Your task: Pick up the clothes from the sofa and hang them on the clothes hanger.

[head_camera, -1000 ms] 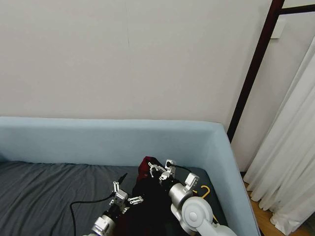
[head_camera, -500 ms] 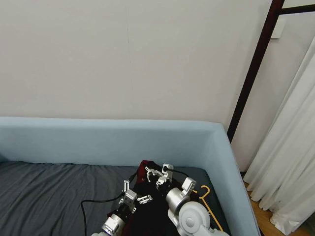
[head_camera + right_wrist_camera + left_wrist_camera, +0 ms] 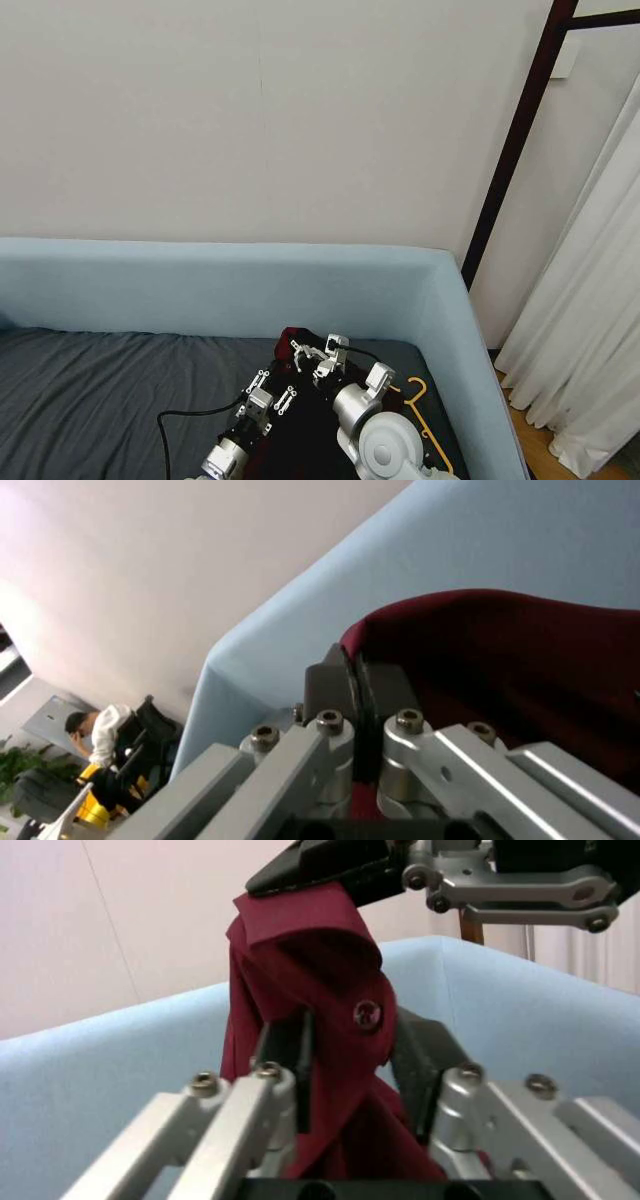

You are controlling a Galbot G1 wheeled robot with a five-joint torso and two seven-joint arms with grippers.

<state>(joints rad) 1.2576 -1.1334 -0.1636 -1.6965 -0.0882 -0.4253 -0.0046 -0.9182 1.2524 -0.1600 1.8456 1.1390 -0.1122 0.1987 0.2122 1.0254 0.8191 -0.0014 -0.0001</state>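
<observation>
The dark red shirt point(image 3: 292, 350) lies at the right end of the sofa point(image 3: 200, 285), its collar pulled up off the grey seat. The right gripper point(image 3: 303, 352) is clamped on the top fold of the collar, pads pressed together on the cloth. Just below it, the left gripper point(image 3: 350, 1057) is closing its fingers point(image 3: 290, 1065) on the hanging fold. A yellow hanger point(image 3: 415, 395) lies beside the shirt, near the sofa's arm. A dark rack pole point(image 3: 510, 150) and a white curtain point(image 3: 590, 330) stand to the right.
</observation>
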